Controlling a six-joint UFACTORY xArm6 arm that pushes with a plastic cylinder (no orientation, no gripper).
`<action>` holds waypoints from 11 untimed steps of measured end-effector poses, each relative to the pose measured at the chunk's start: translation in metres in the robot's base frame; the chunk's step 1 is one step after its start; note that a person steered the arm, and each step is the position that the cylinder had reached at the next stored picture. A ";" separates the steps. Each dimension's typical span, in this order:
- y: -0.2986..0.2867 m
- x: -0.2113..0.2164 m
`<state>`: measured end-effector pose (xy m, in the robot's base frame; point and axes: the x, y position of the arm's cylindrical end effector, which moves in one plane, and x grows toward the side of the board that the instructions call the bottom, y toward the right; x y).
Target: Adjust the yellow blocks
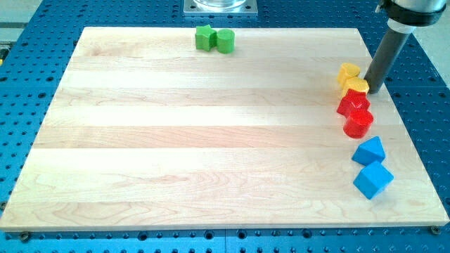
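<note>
Two yellow blocks sit near the board's right edge: a yellow heart-like block [347, 73] and, just below it, a rounded yellow block [356, 86], touching each other. My tip [371, 91] is at the lower end of the dark rod, right next to the rounded yellow block on its right side. The rod leans up toward the view's top right corner.
A red star-like block [352, 104] and a red cylinder [358, 123] lie just below the yellow ones. A blue triangular block [370, 150] and a blue cube [373, 180] lie lower right. Two green blocks [214, 39] sit at the top edge. The wooden board [211, 140] rests on a blue perforated table.
</note>
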<state>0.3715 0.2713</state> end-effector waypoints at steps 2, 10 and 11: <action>0.026 0.031; -0.004 -0.014; -0.004 -0.028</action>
